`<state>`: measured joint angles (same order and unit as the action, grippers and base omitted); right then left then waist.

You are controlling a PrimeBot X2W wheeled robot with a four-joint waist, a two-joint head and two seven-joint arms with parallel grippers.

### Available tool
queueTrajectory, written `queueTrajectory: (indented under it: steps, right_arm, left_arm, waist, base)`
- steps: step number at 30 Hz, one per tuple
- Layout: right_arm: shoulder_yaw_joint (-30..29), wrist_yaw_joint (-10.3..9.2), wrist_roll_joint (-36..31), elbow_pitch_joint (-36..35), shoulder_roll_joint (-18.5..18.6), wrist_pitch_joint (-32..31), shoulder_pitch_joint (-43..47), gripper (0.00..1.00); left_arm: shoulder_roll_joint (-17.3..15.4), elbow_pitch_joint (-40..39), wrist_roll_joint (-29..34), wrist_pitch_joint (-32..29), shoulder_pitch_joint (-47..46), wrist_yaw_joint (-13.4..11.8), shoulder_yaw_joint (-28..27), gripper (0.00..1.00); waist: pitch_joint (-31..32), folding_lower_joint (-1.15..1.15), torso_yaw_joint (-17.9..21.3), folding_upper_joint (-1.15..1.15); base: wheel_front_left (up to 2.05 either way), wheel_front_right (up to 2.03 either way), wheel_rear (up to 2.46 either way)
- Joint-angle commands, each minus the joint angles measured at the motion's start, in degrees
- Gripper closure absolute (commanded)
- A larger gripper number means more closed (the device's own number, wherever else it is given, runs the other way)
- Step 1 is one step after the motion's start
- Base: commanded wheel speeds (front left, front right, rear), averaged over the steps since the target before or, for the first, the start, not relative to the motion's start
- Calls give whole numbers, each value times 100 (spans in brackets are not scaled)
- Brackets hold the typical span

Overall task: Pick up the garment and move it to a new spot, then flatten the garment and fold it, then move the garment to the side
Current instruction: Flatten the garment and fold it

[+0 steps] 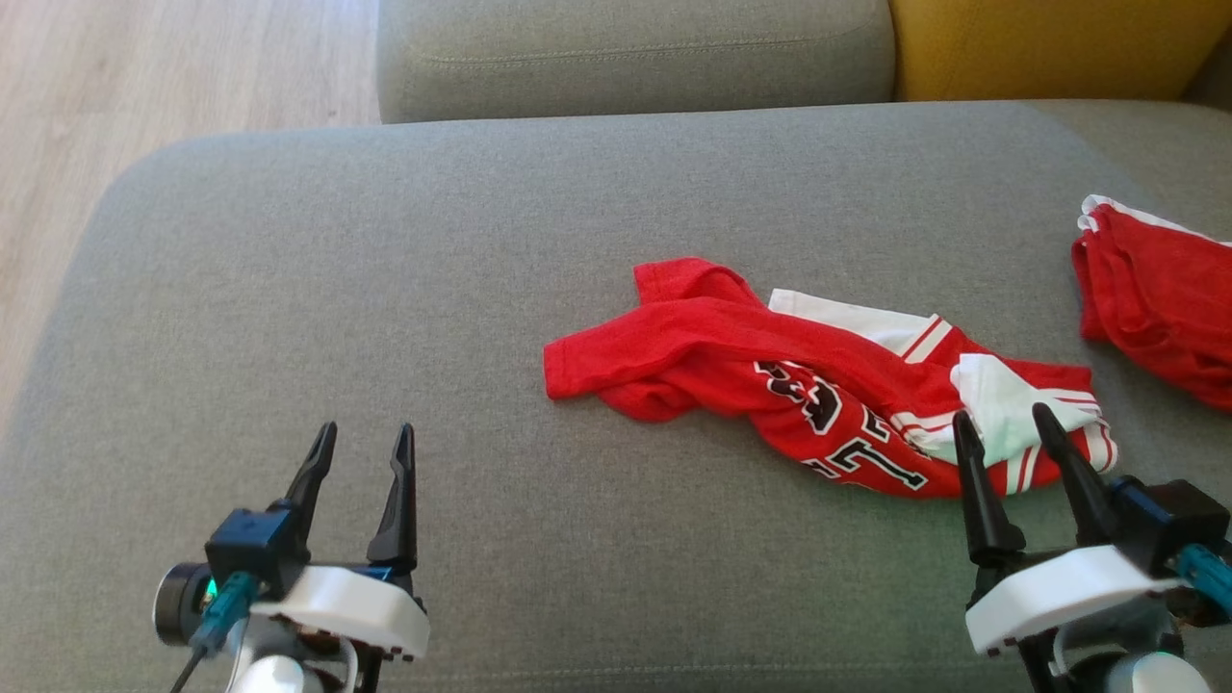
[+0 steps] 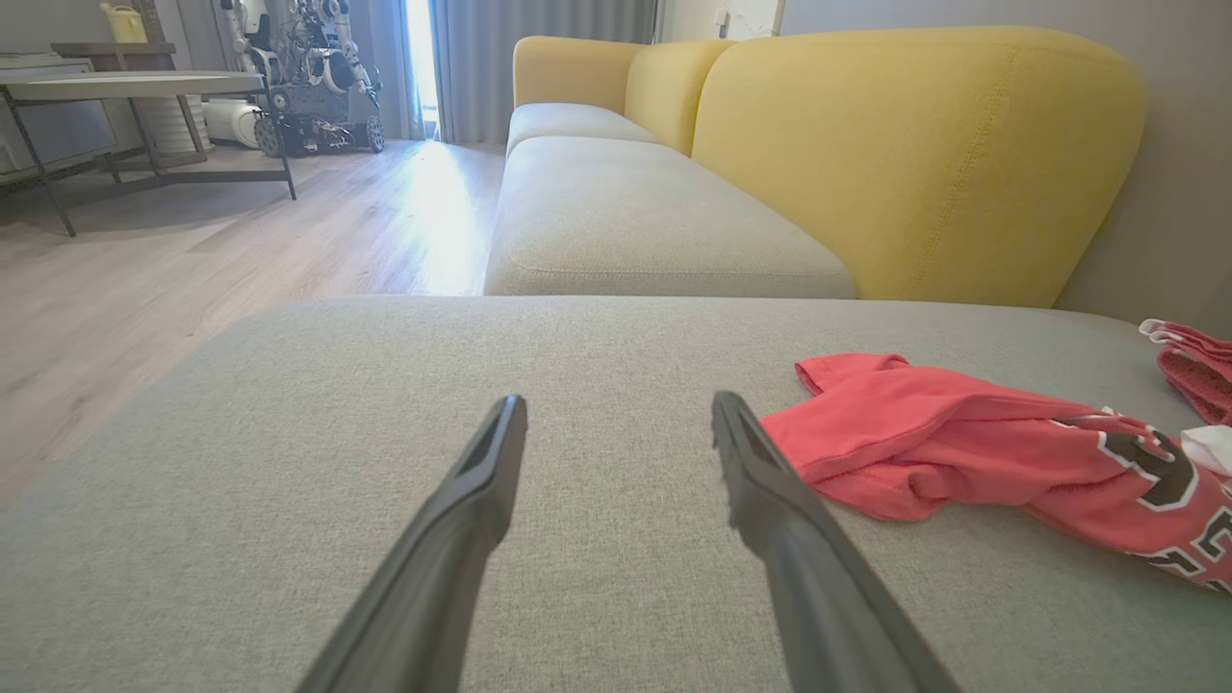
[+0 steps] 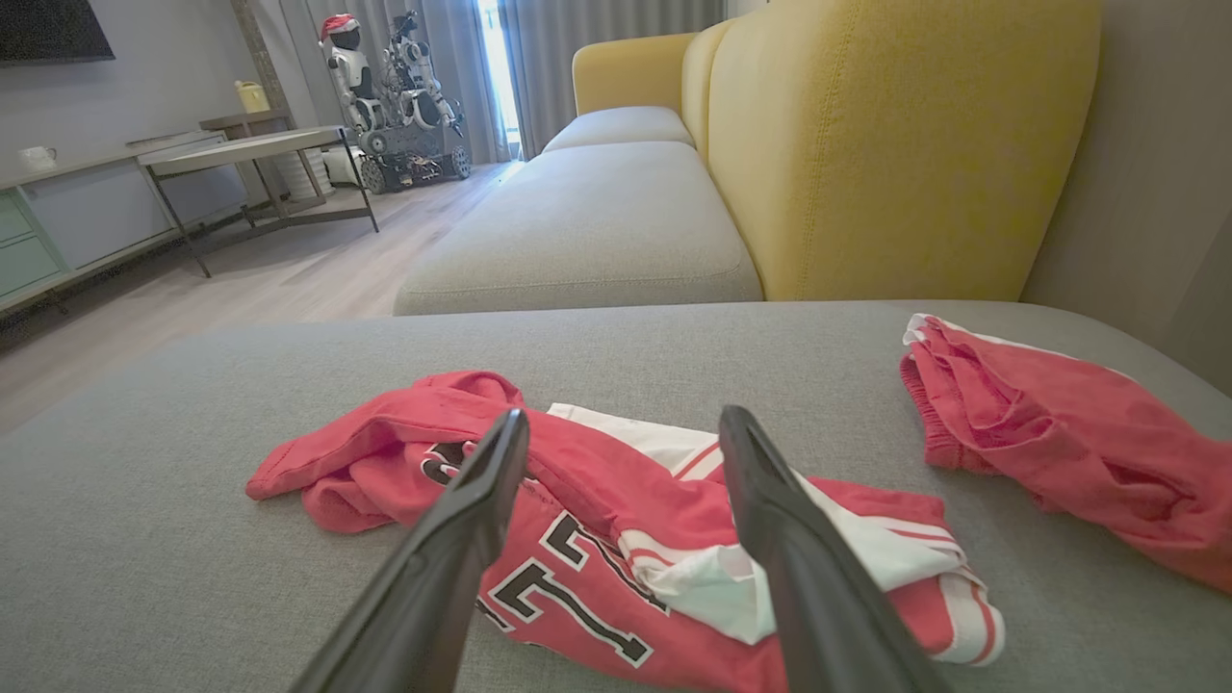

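We have the red jersey (image 1: pixel 828 385) crumpled on the grey cushion (image 1: pixel 385 241), right of cushion centre. A second red garment (image 1: pixel 1155 308) sits at the cushion's right edge, apart from it. Both tools are spread wide and hold nothing. The left tool (image 1: pixel 366 430) is over the cushion's near-left. The right tool (image 1: pixel 1003 416) is at the cushion's near-right, tips over the jersey's white-striped end; contact unclear from here. We read this as the pick-up. Pinch a deep bunch at that end, lift clear, then carry toward cushion centre, away from the neighbour.
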<state>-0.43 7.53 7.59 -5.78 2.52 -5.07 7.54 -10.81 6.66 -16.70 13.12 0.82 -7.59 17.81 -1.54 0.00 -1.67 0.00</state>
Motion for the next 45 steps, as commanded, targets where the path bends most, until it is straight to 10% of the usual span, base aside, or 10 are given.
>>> queueTrajectory:
  steps: [1, 11, 20, 36, 38, 39, 45]
  right_arm:
    - [143, -4, 33, -240, 36, -13, -171, 0]
    - [153, -4, 117, -256, 36, 21, -227, 0]
    - [226, -4, 143, -292, 36, 42, -459, 0]
    - [240, -4, 378, -34, 36, 250, -895, 0]
    - [147, -4, 378, -1, 36, 273, -901, 0]
    - [92, -4, 379, 15, 36, 284, -903, 0]
    - [-254, -4, 343, 115, 36, 286, -938, 0]
  left_arm:
    - [-110, -223, 31, -2, -226, -31, -185, 0]
    - [-137, -207, 35, -86, -322, -28, -97, 0]
    - [46, 199, -69, -424, -1321, 534, 325, 0]
    - [430, 3617, -740, -930, -3213, 1339, 490, 0]
    - [446, 3830, -756, -891, -3295, 1370, 533, 88]
    - [452, 3910, -746, -863, -3325, 1384, 571, 100]
    - [478, 4127, -561, -548, -3399, 1410, 843, 100]
  waist:
    - [-4, 0, -3, 0]
    - [-79, 0, -16, 0]
    - [-517, 0, 93, 0]
    - [-1371, 0, 788, 0]
    - [-1405, 0, 806, 0]
    - [-1415, 0, 808, 0]
    - [-1390, 0, 735, 0]
  base:
    - [0, 0, 0]
    - [0, 0, 0]
    - [0, 0, 0]
    - [0, 0, 0]
    - [0, 0, 0]
    - [0, 0, 0]
    - [0, 0, 0]
